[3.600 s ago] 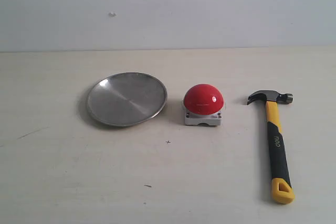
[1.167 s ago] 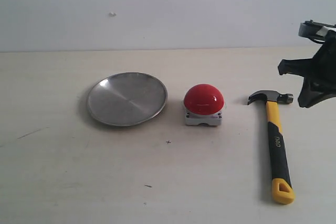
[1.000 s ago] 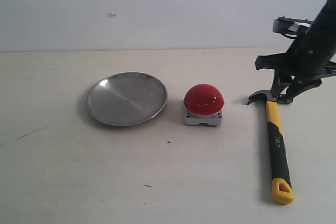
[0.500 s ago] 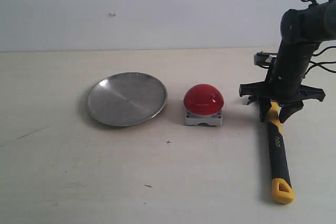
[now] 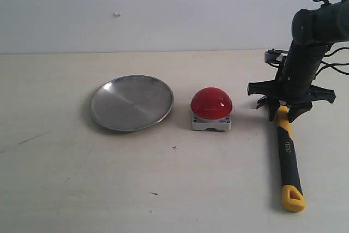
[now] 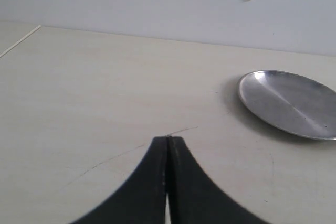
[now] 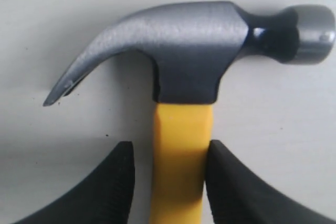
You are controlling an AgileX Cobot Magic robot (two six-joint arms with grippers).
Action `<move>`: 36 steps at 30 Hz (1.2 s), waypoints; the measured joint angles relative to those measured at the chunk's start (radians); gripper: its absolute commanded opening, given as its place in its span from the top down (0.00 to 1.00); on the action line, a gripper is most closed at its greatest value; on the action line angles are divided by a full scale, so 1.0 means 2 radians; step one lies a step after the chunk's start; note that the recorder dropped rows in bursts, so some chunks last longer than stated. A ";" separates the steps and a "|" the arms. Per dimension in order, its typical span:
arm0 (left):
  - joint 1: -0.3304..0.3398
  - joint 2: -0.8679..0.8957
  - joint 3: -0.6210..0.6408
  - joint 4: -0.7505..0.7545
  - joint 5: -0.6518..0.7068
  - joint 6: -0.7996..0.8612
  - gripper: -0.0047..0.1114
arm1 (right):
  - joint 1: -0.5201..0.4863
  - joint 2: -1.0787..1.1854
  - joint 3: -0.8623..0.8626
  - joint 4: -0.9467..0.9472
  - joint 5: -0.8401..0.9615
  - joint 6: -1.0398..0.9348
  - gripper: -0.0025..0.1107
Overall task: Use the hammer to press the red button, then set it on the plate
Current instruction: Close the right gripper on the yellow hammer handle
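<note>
Yellow-handled claw hammer (image 7: 184,72) lies ungripped between the part-open jaws of our right pincer (image 7: 169,149); red button (image 5: 211,103) and plate (image 5: 131,102), off to its side, await us.

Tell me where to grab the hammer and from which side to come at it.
Grip the hammer on its yellow neck just below the steel head, coming down from above. It lies flat on the table with both sides of the narrow handle free, so the right gripper can likely straddle it there.
</note>
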 measured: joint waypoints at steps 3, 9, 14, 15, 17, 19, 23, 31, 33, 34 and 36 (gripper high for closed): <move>0.000 0.000 0.000 0.000 0.000 0.000 0.96 | 0.000 0.000 0.000 0.000 0.001 0.003 0.61; 0.000 0.000 0.000 0.000 0.000 0.000 0.96 | 0.000 0.001 0.000 0.000 0.005 0.006 0.61; 0.000 0.000 0.000 0.000 0.000 0.000 0.96 | 0.000 0.001 0.000 -0.008 0.021 0.008 0.61; 0.000 0.000 0.000 0.000 0.000 0.000 0.96 | 0.000 0.001 0.000 -0.010 0.023 0.008 0.61; 0.000 0.000 0.000 0.000 0.000 0.000 0.96 | 0.000 0.001 0.000 -0.011 0.024 0.008 0.61; 0.000 0.000 0.000 0.000 0.000 0.000 0.96 | 0.000 0.001 0.000 -0.012 0.024 0.008 0.61; 0.000 0.000 0.000 0.000 0.000 0.000 0.96 | 0.000 0.001 0.000 -0.012 0.023 0.009 0.61; 0.000 0.000 0.000 0.000 0.000 0.000 0.96 | 0.000 0.001 0.010 -0.012 -0.007 0.009 0.67; 0.000 0.000 0.000 0.000 0.000 0.000 0.96 | 0.000 0.001 0.010 -0.012 -0.009 0.009 0.77; 0.000 0.000 0.000 0.000 0.000 0.000 0.96 | 0.000 0.001 0.010 -0.012 -0.010 0.009 0.83; 0.000 0.000 0.000 0.000 0.000 0.000 0.96 | 0.000 0.001 0.010 -0.012 -0.010 0.011 0.96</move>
